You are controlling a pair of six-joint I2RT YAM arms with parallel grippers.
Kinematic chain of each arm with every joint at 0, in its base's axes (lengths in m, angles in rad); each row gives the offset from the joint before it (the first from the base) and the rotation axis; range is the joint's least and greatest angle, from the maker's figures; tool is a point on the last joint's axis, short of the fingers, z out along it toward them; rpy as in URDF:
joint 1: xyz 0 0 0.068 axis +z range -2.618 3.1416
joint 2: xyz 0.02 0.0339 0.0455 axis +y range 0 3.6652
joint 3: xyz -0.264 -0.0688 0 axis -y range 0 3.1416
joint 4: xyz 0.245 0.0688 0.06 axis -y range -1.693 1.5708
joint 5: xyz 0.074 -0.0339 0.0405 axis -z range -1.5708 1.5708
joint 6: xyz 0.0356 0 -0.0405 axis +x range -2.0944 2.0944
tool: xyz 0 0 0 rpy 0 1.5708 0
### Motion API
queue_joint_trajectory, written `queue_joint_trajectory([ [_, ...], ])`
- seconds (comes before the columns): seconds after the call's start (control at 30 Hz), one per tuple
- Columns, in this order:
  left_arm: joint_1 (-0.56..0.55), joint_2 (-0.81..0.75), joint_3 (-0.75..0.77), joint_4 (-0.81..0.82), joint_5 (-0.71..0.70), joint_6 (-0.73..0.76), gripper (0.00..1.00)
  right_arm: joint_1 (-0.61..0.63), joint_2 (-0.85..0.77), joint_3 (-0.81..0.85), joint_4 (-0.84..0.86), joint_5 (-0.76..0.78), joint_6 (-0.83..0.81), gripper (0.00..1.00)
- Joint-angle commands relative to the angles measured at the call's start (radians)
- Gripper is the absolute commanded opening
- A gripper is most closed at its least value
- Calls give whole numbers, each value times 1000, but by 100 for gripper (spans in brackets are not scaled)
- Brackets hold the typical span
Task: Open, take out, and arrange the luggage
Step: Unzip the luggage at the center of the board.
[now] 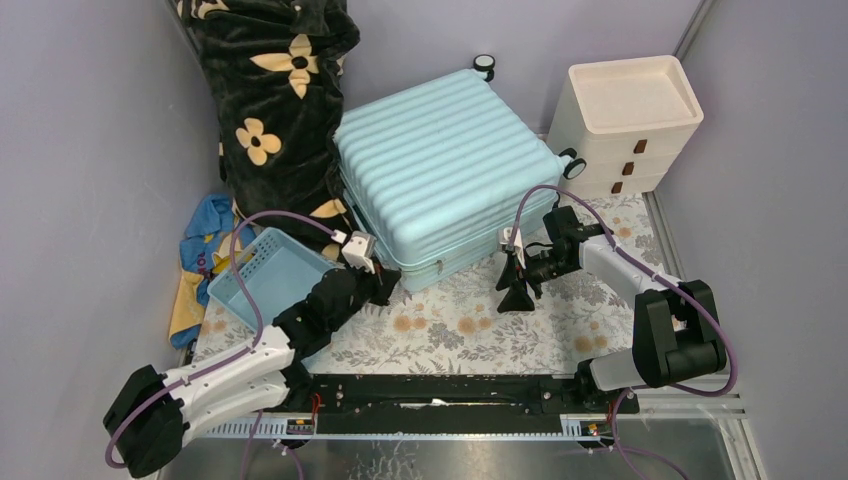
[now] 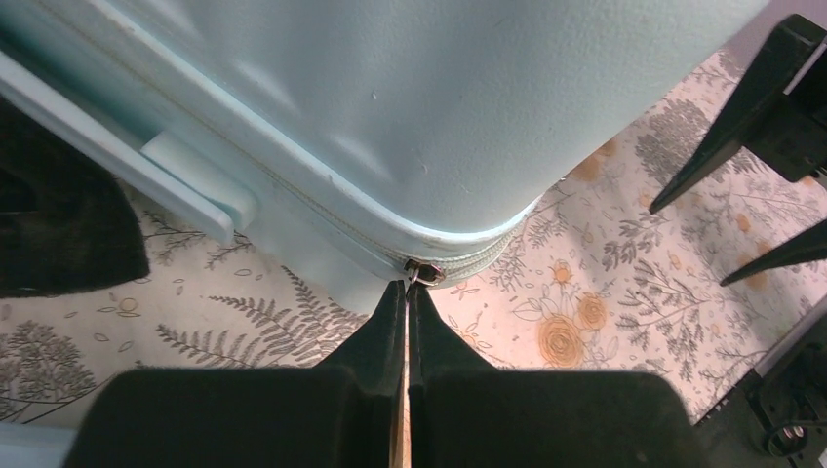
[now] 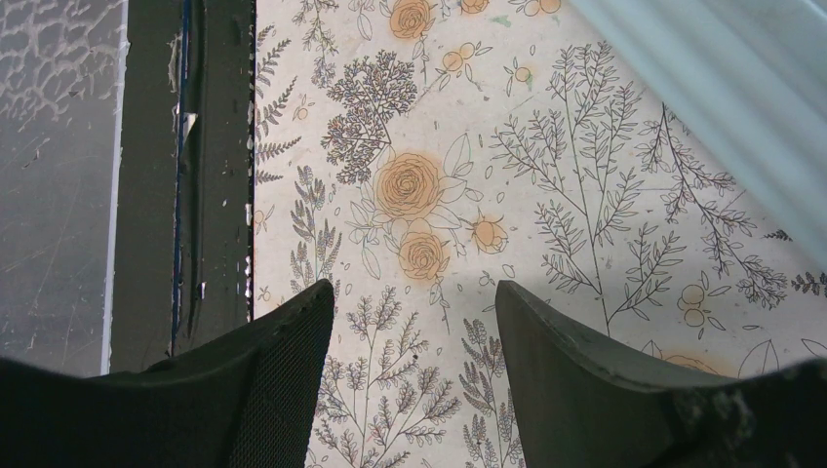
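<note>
Top external shows you the luggage (image 1: 440,170) lying closed on the floral cloth (image 1: 450,330), between basket (image 1: 265,275) and drawer unit (image 1: 625,125). Left wrist: your left gripper (image 2: 406,292) is pinched shut, tips at the zipper pull (image 2: 425,273) on the luggage's corner. Right wrist: your right gripper (image 3: 414,312) stands wide above the cloth, holding nothing.

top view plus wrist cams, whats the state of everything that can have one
luggage: closed, lying flat
left gripper: shut, tips at the zipper pull, grip unclear
right gripper: open, empty, over the tablecloth
drawer unit: drawers shut
basket: tilted, looks empty
</note>
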Motion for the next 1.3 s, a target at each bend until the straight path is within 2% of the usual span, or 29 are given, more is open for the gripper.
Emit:
queue_joint_trajectory([
  [0.0,96,27,56,18,-177,73,0,13,-3,35,-18,-11,-22,69],
  [0.23,158,46,68,21,-119,108,0,15,-53,42,-25,-53,-36,70],
  [0.27,165,50,67,25,-111,110,0,16,-76,51,-23,-64,-29,74],
  [0.3,172,52,65,31,-102,111,0,18,-105,68,-14,-68,-4,96],
  [0.33,179,53,62,36,-93,114,0,23,-140,99,2,-68,31,99],
  [0.47,198,51,44,62,-67,143,0,76,-227,273,71,-37,223,100],
  [0.57,208,52,38,82,-43,148,0,163,-173,453,161,-15,447,100],
  [0.6,211,56,38,89,-34,151,0,196,-141,503,218,7,569,100],
  [0.67,217,65,38,105,-19,155,0,285,-68,601,313,118,688,100],
  [0.83,225,92,22,179,20,168,0,511,159,866,354,547,798,100],
  [0.97,229,85,2,224,39,182,0,583,305,991,347,807,896,100],
  [1.13,234,53,-25,246,39,207,0,665,359,969,405,1078,909,100],
  [1.27,236,28,-40,251,15,228,0,684,366,915,403,1174,890,100],
])
